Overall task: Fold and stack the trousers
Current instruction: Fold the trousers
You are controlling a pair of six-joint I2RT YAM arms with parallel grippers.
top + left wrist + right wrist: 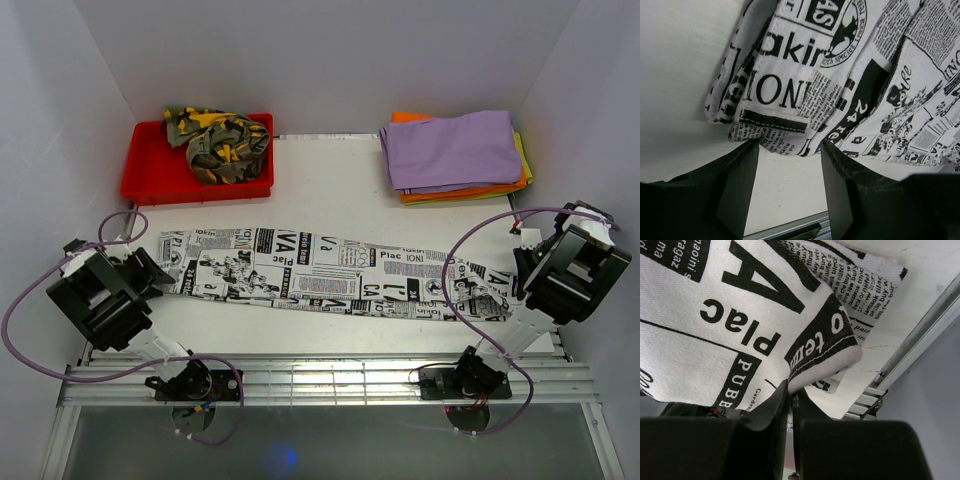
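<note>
The newspaper-print trousers (320, 270) lie stretched out left to right across the table. My left gripper (150, 272) is at their left end. In the left wrist view it (789, 145) is open, its fingertips at the near edge of the cloth (840, 75), with bare table between the jaws. My right gripper (522, 268) is at the right end. In the right wrist view it (790, 388) is shut on a folded hem of the trousers (740, 305), which is lifted a little off the table.
A red tray (140, 182) at the back left holds crumpled camouflage trousers (220, 143). A stack of folded purple, orange and yellow clothes (455, 150) sits at the back right. A metal rail (320, 375) runs along the near edge. White walls stand close on both sides.
</note>
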